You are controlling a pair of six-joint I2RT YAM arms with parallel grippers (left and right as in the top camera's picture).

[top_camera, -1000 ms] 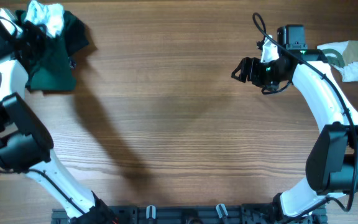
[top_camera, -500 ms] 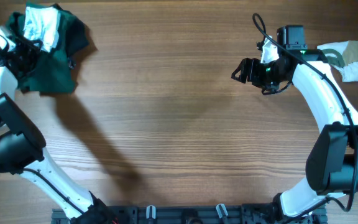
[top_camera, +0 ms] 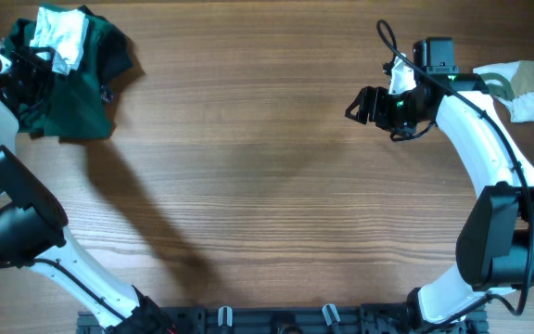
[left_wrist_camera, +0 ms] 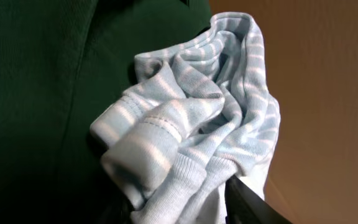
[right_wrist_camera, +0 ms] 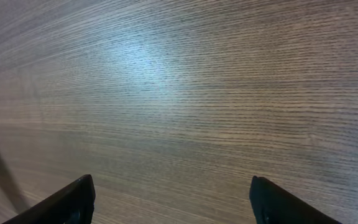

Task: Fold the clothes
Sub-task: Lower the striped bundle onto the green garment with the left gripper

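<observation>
Three garments. One small pale blue-and-white striped knit piece (left_wrist_camera: pixel 194 118), crumpled, lies atop one big dark green garment (top_camera: pixel 80 93), far-left corner of brown wooden table (top_camera: pixel 267 204). One white-and-olive fabric piece (top_camera: pixel 519 88), table's far-right corner. Two grippers: left gripper (top_camera: pixel 33 61) at striped piece, cannot tell if gripping; right gripper (right_wrist_camera: pixel 171 183) jaws wide apart, empty, above bare table right of centre.

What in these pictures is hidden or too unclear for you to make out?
- Left gripper: overhead, it is dark on the dark green garment; the left wrist view's bottom edge cuts its fingers, so open or shut is unclear.
- Striped garment: left wrist view, crumpled folds hide its shape.
- White-and-olive piece: overhead, small, partly under the right arm.
</observation>
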